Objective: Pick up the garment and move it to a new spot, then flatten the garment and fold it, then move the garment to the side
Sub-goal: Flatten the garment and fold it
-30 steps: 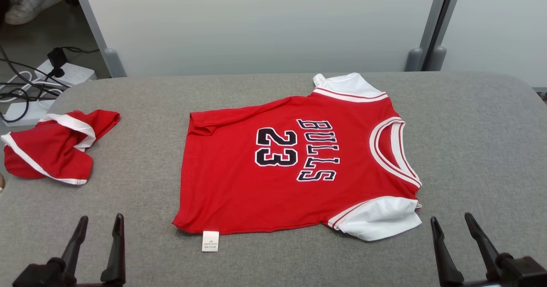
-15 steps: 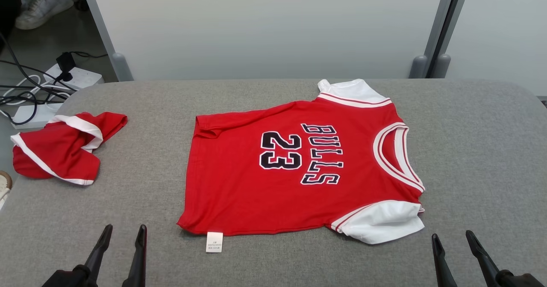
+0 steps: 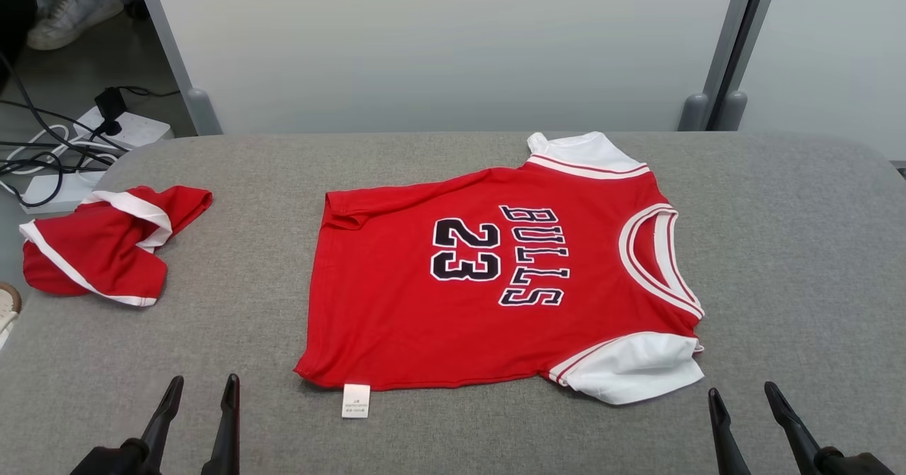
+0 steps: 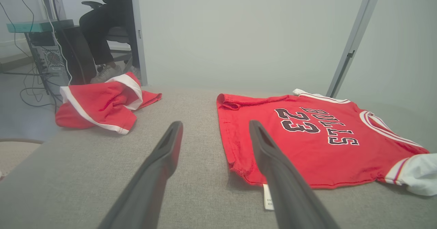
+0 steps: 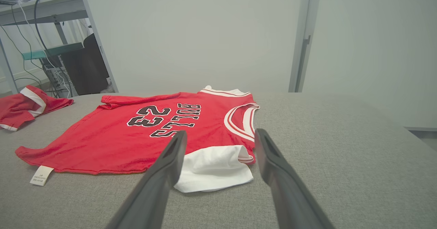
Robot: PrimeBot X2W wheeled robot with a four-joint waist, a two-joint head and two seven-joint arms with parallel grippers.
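Note:
The garment (image 3: 396, 298) is a red jersey with "BULLS 23" in black, white sleeves and a white-trimmed neck. It lies spread flat in the middle of the grey table (image 3: 778, 248), neck to the right, with a small fold at its far left hem corner. A white label (image 3: 355, 400) sticks out at its near hem. My left gripper (image 3: 200, 388) stands open near the table's front edge, left of the hem; in the left wrist view the garment (image 4: 307, 157) lies just right of the left gripper (image 4: 215, 125). My right gripper (image 3: 738, 396) is open, just right of the near white sleeve (image 5: 211, 167).
A second red piece with white trim (image 3: 92, 248) lies crumpled at the table's left edge. Power strips and cables (image 3: 71, 149) lie on the floor beyond it. A person's shoe (image 3: 71, 8) and legs (image 4: 99, 34) show at the far left. A pale partition (image 3: 439, 43) backs the table.
The camera shifted slightly, so the whole scene sits a little lower and to the right. My left gripper stayed about in place, left of the jersey's hem. Both grippers sit lower in view, still open.

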